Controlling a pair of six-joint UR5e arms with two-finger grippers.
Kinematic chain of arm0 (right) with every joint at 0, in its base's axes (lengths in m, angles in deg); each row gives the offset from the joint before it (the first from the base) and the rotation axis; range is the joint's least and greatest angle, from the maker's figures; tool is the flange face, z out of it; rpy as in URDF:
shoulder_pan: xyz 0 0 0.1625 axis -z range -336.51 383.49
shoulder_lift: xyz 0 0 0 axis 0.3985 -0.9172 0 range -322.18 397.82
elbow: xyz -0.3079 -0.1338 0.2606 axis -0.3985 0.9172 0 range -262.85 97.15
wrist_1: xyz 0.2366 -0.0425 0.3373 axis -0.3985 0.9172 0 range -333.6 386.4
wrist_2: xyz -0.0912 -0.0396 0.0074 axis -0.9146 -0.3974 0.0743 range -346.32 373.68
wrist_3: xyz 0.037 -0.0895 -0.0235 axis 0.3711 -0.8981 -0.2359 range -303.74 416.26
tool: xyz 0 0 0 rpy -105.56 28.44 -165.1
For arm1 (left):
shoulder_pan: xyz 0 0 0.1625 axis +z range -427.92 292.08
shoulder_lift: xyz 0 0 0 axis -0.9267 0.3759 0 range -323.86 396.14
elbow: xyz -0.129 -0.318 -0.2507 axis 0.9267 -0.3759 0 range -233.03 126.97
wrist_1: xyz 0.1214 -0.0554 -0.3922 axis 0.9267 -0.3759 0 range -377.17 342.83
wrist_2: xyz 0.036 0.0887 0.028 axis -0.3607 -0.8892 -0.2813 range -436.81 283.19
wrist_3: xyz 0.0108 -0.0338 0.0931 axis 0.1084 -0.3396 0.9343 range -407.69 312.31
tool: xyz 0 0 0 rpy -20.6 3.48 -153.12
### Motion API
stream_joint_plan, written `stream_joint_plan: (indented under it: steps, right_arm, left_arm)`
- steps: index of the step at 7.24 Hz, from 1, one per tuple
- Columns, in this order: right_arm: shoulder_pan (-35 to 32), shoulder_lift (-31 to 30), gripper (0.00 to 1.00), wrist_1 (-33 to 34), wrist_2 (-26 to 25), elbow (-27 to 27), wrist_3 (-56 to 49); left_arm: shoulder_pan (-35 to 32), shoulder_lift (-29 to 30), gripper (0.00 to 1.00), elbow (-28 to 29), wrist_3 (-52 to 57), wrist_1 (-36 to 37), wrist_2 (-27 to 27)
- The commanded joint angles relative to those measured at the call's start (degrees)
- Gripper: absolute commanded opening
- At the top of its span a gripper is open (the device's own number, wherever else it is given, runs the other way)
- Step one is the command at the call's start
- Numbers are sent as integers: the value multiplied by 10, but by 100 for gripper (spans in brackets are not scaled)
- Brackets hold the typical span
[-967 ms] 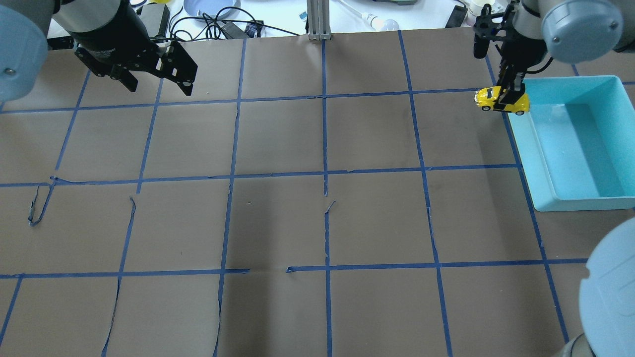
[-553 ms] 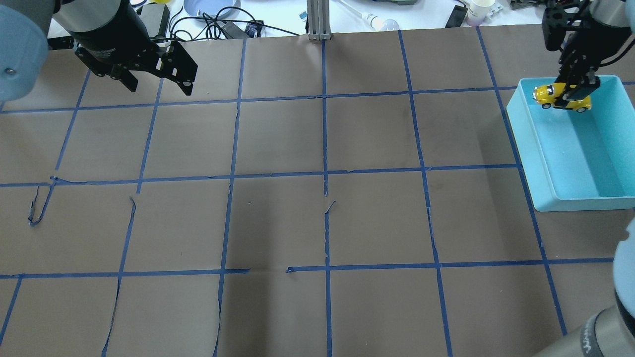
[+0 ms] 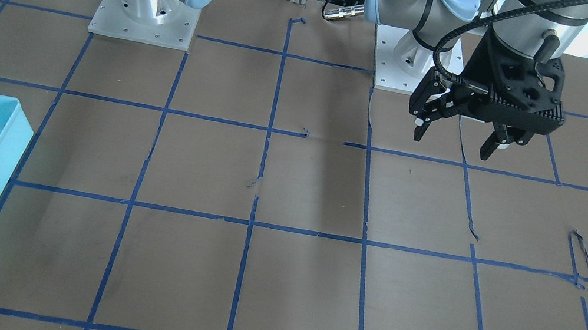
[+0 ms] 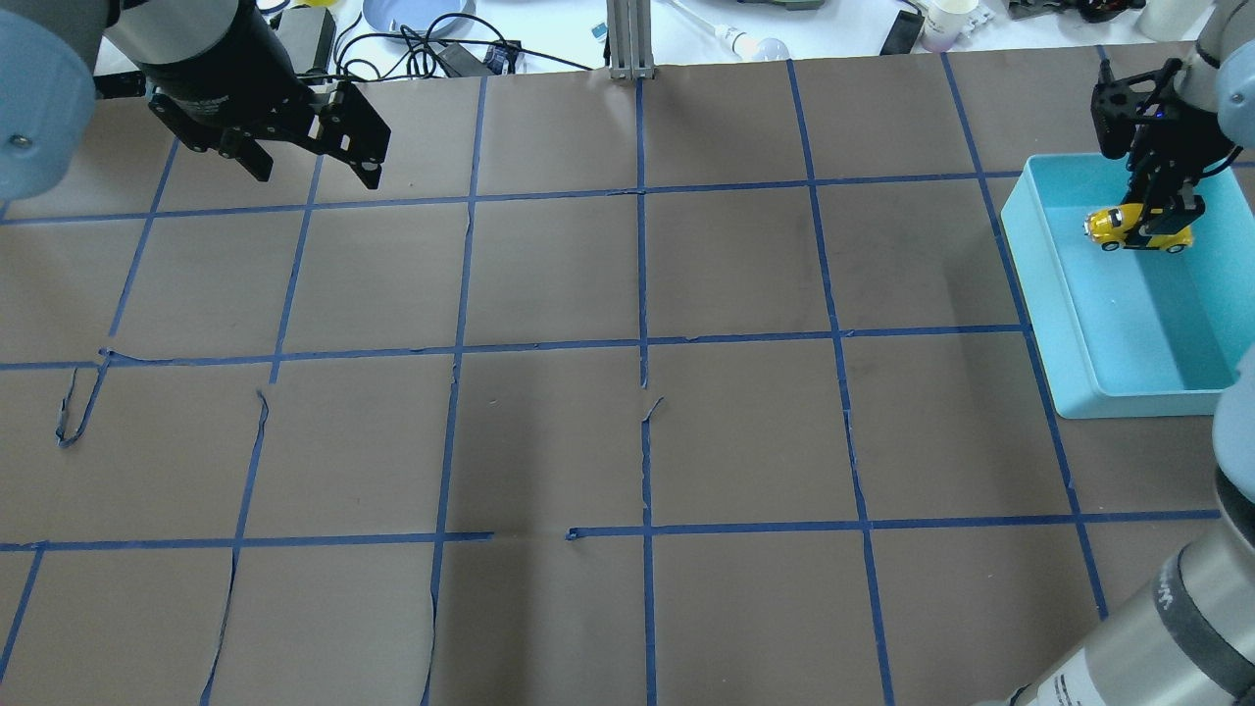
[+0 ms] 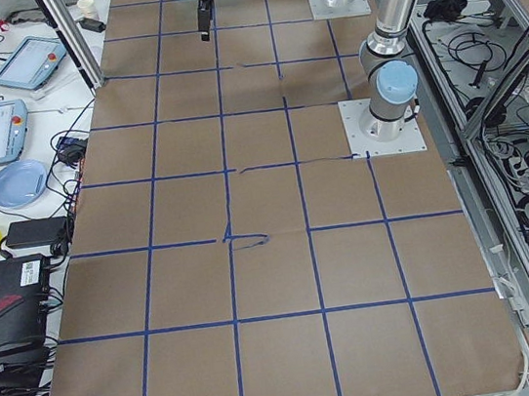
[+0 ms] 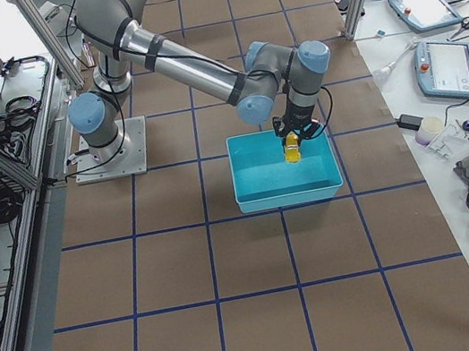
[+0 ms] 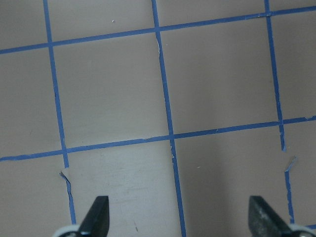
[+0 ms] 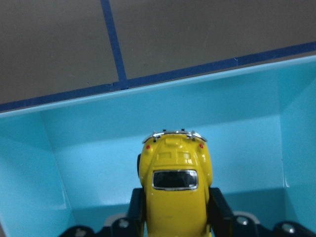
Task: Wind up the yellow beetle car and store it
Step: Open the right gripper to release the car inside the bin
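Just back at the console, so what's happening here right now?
The right gripper has the yellow toy car clamped in its jaws, high over the floor of the blue bin. It has not let go, and the wheels do not touch the bin's floor. The left gripper hangs open and empty above the table.

No words, labels, brands or numbers can be read anywhere. Pale print above the left tool and on the right arm is too blurred.
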Motion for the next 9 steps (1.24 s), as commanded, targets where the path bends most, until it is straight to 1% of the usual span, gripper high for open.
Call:
stream_joint_plan:
  steps: [1, 3, 5, 6, 7, 8, 9]
  right_arm:
    - [13, 10, 0, 44, -1, -42, -1]
    - [16, 7, 99, 51, 4, -53, -2]
    - [16, -13, 100, 48, 2, -49, 12]
    - [16, -33, 100, 44, -1, -49, 16]
    - [16, -67, 99, 26, 1, -51, 70]
    - [12, -115, 99, -43, 5, -46, 212]
    - [5, -151, 100, -78, 5, -46, 353]
  left_arm:
    - [1, 0, 100, -1, 0, 0, 0]
    - [5, 0, 100, 0, 1, 0, 7]
    - [5, -1, 100, 1, 1, 0, 7]
    - [5, -1, 100, 0, 1, 0, 7]
    - [5, -1, 100, 0, 1, 0, 7]
    - [5, -1, 100, 0, 1, 0, 8]
    - [5, -1, 100, 0, 1, 0, 7]
